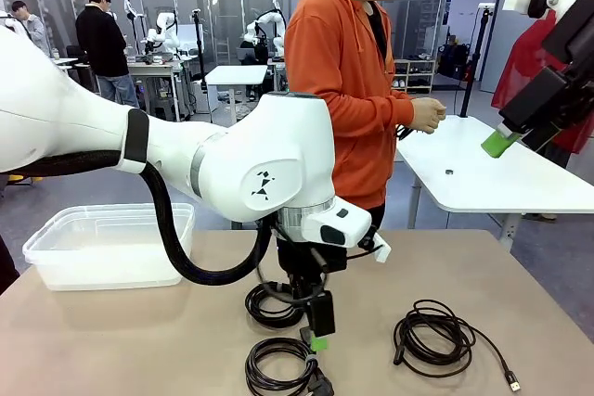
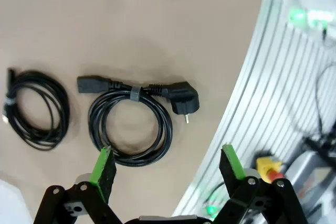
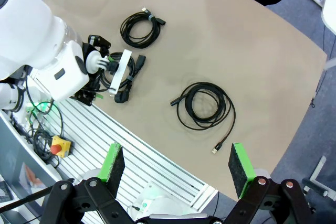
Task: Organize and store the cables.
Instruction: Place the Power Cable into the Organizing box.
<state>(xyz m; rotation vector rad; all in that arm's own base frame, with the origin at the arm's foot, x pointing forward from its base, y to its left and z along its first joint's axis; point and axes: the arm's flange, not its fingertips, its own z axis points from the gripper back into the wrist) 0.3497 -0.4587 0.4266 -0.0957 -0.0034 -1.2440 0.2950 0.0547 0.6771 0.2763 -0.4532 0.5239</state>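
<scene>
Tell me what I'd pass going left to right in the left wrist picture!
A thin black cable coil → banded power cable coil → ribbed metal base.

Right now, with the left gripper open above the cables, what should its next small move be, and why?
Probably shift the left gripper sideways over the banded power cord before lowering. Its jaws are open, but the cord sits off to one side, not centred between them.

The cables [image 1: 406,336] look rubbery and matt, the table [image 1: 111,340] smooth (laminate, perhaps), the bin [image 1: 107,246] translucent plastic.
</scene>
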